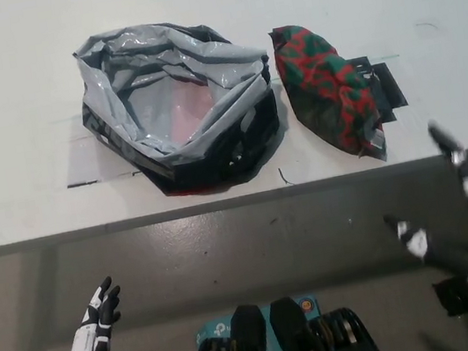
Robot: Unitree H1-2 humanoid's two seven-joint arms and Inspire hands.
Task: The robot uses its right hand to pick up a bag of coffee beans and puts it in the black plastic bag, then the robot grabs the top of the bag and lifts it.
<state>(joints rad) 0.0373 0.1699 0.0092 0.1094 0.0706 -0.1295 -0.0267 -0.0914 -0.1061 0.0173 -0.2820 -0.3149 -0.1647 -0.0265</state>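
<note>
You have two things on the white tabletop (9, 104): one crumpled black plastic bag with a grey lining (178, 104), and one red-and-green patterned bag of coffee beans (327, 89). The black plastic bag sits near the middle, its mouth gaping upward, with something pale pink showing inside. The bag of coffee beans lies just to its right, close beside it with a narrow gap between them, resting partly on a small black flat object (384, 85) at its right edge.

Your black right hand (441, 214) is at the lower right, near the tabletop's near edge and below the coffee bag. Its fingers (409, 237) are spread apart and released, holding nothing and touching nothing.

Your white left hand (100, 312) rests at the lower left, below the tabletop's near edge, fingers loosely apart and empty.
</note>
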